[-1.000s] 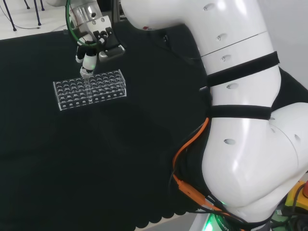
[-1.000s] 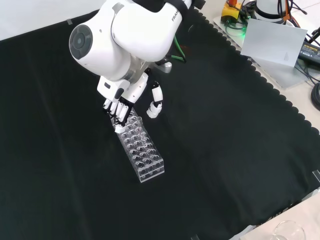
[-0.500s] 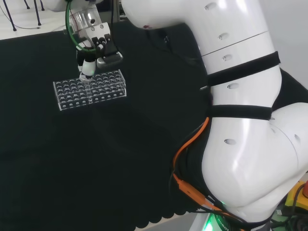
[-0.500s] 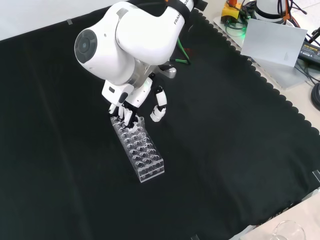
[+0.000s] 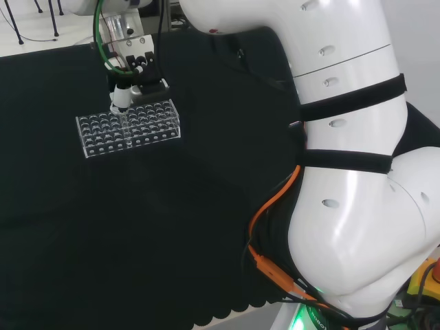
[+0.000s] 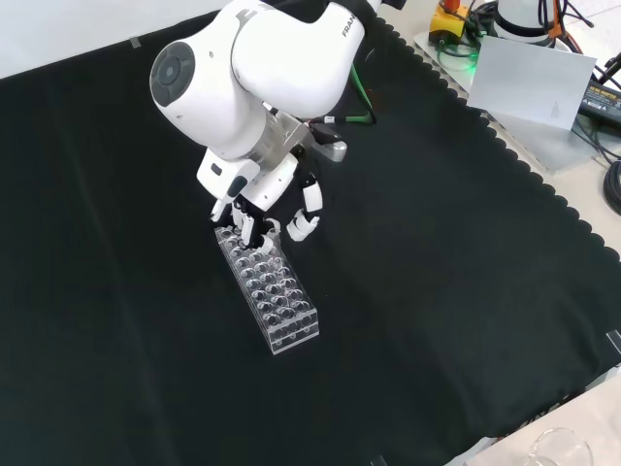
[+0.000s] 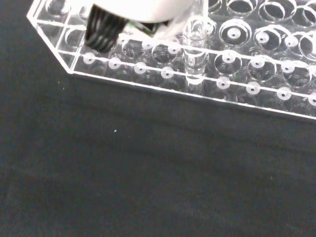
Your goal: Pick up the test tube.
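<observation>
Glass tube (image 7: 195, 47): upright in rack (image 6: 269, 295).
Hand (image 6: 254, 216): fingers curled at tube; pinch unconfirmed.
Risk: tilted pull jams tube, lifts rack.

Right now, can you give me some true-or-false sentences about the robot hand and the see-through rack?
1. The hand is over one end of the clear rack. True.
2. The rack lies on a white cloth. False: the cloth is black.
3. A clear test tube stands in a hole of the rack. True, in the wrist view.
4. The hand is lifting the rack off the bench. False: the rack rests on the cloth.
</observation>
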